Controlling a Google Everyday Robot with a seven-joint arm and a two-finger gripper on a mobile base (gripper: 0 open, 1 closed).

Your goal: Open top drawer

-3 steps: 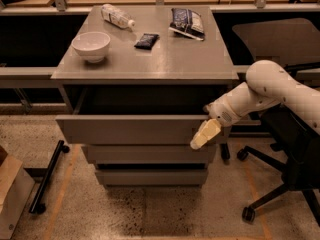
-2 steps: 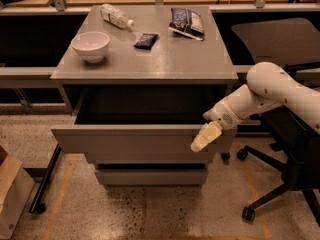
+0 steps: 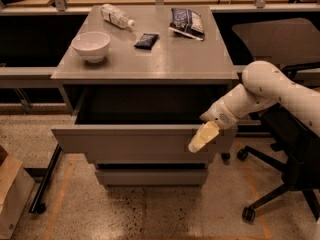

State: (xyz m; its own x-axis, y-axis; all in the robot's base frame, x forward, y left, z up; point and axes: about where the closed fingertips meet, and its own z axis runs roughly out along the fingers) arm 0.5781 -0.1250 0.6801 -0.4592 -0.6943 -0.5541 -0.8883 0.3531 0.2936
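Observation:
The top drawer [image 3: 130, 140] is a wide grey handleless face under the grey cabinet top [image 3: 165, 59]. It stands pulled out, and its dark inside [image 3: 145, 106] shows. Two narrower grey drawer faces [image 3: 150, 176] sit below it, closed. My gripper [image 3: 202, 137], with pale yellowish fingers, is at the right end of the drawer's front, against its upper edge. The white arm [image 3: 270, 91] comes in from the right.
On the cabinet top lie a white bowl [image 3: 91, 45], a plastic bottle [image 3: 117, 15] on its side, a small dark packet [image 3: 146, 40] and a dark snack bag [image 3: 187, 22]. A black office chair [image 3: 285, 149] stands at the right. A brown cardboard box [image 3: 11, 194] sits at the lower left.
The top drawer has slid further out toward the camera, and the gripper has moved with its front edge.

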